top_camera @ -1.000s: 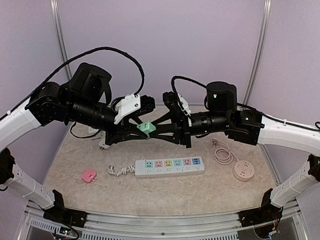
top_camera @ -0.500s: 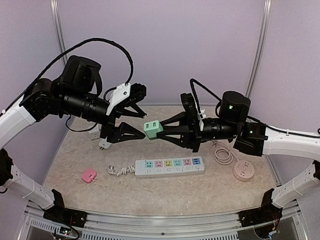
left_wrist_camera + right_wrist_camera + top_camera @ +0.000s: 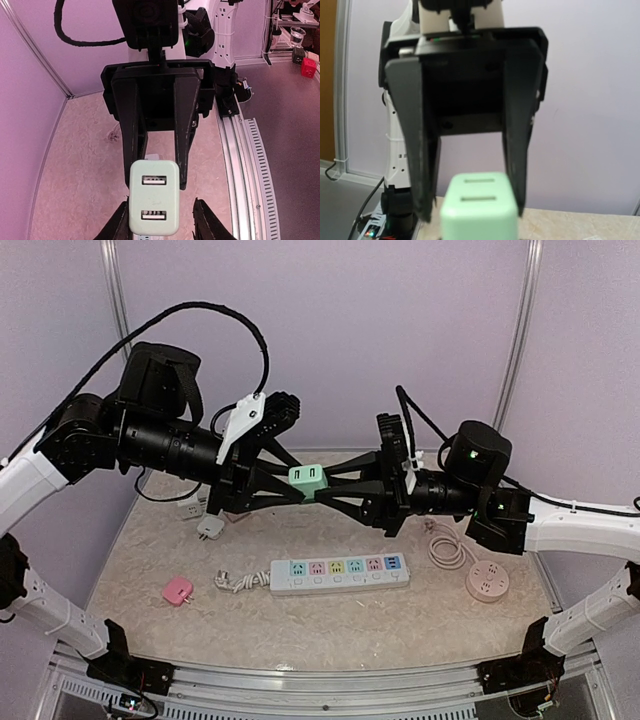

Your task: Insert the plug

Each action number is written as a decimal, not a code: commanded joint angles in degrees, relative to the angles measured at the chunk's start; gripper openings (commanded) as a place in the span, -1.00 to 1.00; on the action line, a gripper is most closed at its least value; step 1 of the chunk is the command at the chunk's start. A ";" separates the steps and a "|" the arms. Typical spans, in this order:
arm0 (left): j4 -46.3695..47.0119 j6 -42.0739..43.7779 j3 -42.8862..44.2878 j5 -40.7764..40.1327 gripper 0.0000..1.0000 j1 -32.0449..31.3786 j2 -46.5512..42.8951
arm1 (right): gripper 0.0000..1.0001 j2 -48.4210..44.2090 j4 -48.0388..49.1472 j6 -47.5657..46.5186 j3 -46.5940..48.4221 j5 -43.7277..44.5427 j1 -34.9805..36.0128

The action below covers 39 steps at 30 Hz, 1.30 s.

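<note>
Your left hand [image 3: 295, 483], having just let go, now stands half-open around the green charger [image 3: 308, 476] your right hand [image 3: 328, 481] clamps, so the regrasp is probably unfinished.

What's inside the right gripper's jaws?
A green USB charger, both ports showing, pinched by the right gripper. Its prong side is hidden in every view.

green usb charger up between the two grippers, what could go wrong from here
The mint-green two-port USB charger hangs above the beige table, clamped only by the right gripper; a slip would drop it. The left gripper flanks it with a gap on one side, so an off-centre close could twist it and spoil lining it up with the white power strip.
</note>
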 commanded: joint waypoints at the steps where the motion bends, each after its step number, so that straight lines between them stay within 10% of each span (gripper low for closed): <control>1: 1.25 -0.90 0.93 -1.04 -0.31 -0.79 1.15 | -1.00 -1.43 1.67 0.53 -0.91 0.76 -0.10; 8: 2.51 -1.49 1.10 -6.29 -1.00 -1.29 1.27 | -1.00 -1.77 -1.37 0.53 -1.04 3.03 -0.18; 13: 1.05 -0.43 -1.21 -10.43 -1.00 -0.47 0.41 | 0.44 -2.94 -10.50 4.78 -0.54 11.17 -0.82; 17: 1.24 0.46 -7.01 -10.52 -1.00 2.83 -2.50 | 0.96 -4.83 -17.01 12.37 -1.05 18.70 -1.24; 26: 1.85 5.77 -18.94 -10.64 -1.00 5.02 -7.48 | 0.99 -7.31 -36.74 32.58 -4.39 43.86 -2.05; 39: 5.73 10.30 -26.80 -1.71 -1.00 10.37 -4.74 | 0.99 -6.58 -32.59 33.64 -11.73 39.45 -6.09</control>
